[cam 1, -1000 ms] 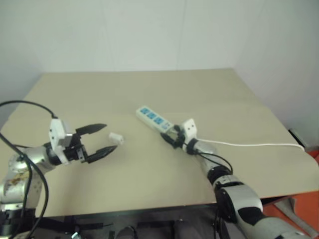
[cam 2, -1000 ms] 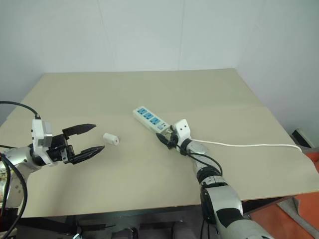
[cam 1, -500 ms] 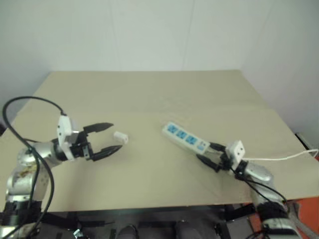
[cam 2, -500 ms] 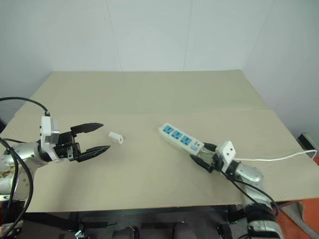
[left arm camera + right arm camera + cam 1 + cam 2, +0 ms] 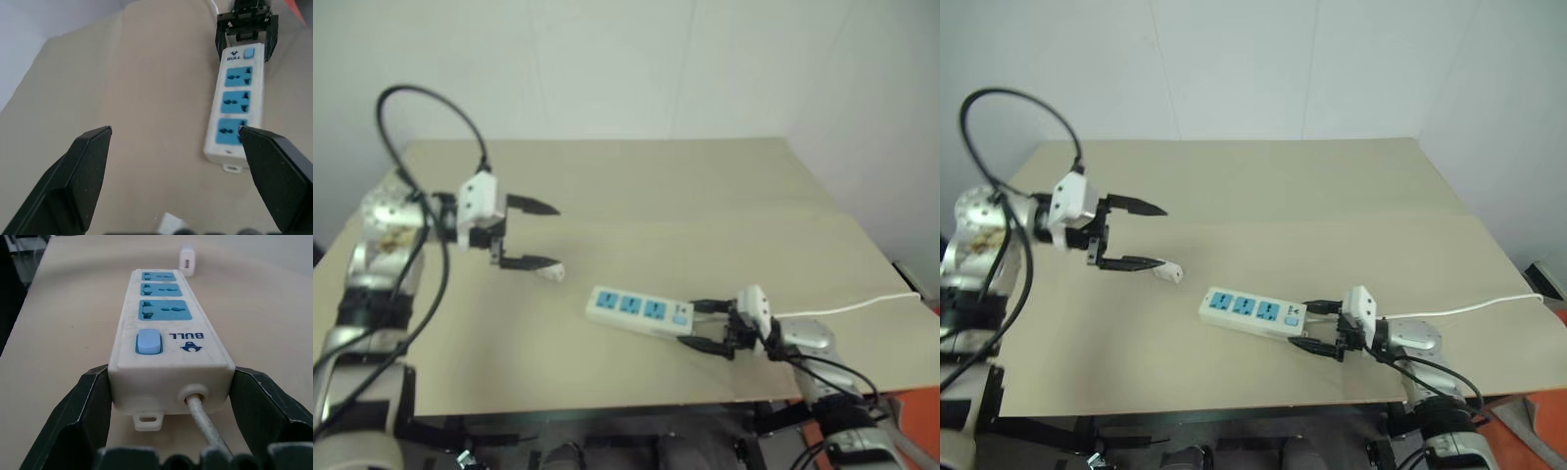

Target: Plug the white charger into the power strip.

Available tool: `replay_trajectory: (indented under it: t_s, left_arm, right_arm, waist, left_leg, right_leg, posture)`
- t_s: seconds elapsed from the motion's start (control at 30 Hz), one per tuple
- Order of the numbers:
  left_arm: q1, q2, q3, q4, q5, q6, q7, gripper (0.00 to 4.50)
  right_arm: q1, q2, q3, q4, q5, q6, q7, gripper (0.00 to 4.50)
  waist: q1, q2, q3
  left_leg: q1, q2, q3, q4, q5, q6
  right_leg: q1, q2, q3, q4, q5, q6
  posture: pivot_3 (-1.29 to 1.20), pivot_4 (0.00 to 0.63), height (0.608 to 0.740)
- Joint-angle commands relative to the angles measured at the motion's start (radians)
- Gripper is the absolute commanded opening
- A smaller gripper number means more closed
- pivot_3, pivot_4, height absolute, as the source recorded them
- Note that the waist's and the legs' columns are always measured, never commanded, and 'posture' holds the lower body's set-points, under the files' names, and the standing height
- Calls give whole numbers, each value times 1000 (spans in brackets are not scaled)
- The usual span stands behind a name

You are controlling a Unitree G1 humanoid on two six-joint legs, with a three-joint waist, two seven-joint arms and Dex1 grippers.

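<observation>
White charger (image 5: 1169, 273) lies on the table just past our open left gripper (image 5: 1132, 235), not yet picked up. Our right gripper (image 5: 1317, 326) clamps the power strip (image 5: 1253, 312) at its cord end.

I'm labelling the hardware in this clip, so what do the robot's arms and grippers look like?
Both arms are silver-grey metal with loose black cables; a big cable loop arcs above the left arm. The left gripper and right gripper each have two tapered black fingers below a small white box at the wrist.
</observation>
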Motion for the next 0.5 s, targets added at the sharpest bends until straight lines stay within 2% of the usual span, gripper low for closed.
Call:
replay_trajectory:
  t_s: [0.03,0.13,0.27,0.37,0.5]
  left_arm:
    - [-127,52,-205,82,-30,-59,-29,4500]
    - [-246,92,-433,127,-83,-121,-29,4500]
    - [-408,96,-728,248,-13,-237,-29,4500]
    - [-494,34,-855,393,72,-314,-29,4500]
    - [-549,-74,-901,554,179,-341,-29,4500]
  right_arm:
    - [-38,19,23,45,-15,-57,39,3424]
    - [-63,43,38,93,-39,-84,33,3424]
    - [-89,64,47,144,-63,-91,27,3424]
    - [-93,69,59,164,-83,-99,30,3424]
    - [-90,79,71,171,-100,-110,23,3424]
  waist:
    - [1,0,0]
    - [0,0,0]
    - [-2,-1,1]
    - [-2,-1,1]
    - [-4,-2,1]
  left_leg:
    - [0,0,0,0,0,0]
    - [-1,0,0,-1,0,0]
    - [-1,0,-1,0,0,0]
    - [1,0,-2,1,0,0]
    - [1,1,-3,3,0,0]
  right_leg:
    - [0,0,0,0,0,0]
    - [-1,0,0,0,-1,0]
    - [-1,1,0,2,-1,0]
    - [-1,2,0,3,-1,0]
    - [0,3,1,4,-1,0]
  posture:
    - [0,150,740]
    - [0,150,740]
    - [0,150,740]
    - [0,150,740]
    - [0,150,740]
